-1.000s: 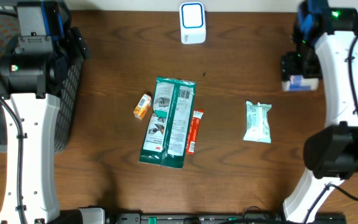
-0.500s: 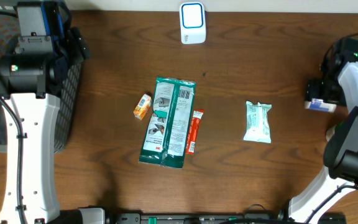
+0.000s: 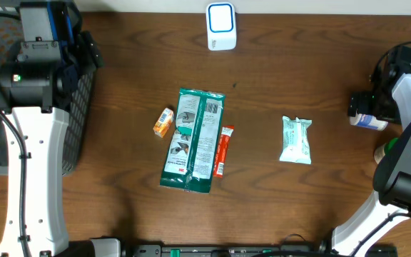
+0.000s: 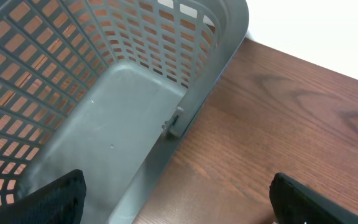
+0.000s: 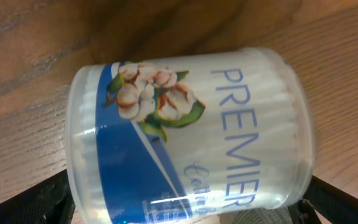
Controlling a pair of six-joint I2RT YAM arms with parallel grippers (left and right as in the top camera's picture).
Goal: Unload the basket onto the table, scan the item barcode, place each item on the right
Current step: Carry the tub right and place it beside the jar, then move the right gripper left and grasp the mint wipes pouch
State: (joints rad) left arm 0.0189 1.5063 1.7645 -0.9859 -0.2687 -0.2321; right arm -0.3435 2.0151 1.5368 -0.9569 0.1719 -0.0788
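Over on the far right of the table (image 3: 262, 185) the swab tub (image 5: 191, 124) lies on the wood, well apart from the scanner (image 3: 220, 26). The right gripper (image 5: 188, 202) has its fingers (image 5: 42, 205) spread either side of it, seemingly just off its walls. The left gripper (image 4: 176, 186) hangs spread wide over the basket (image 4: 135, 93) corner, holding nothing.
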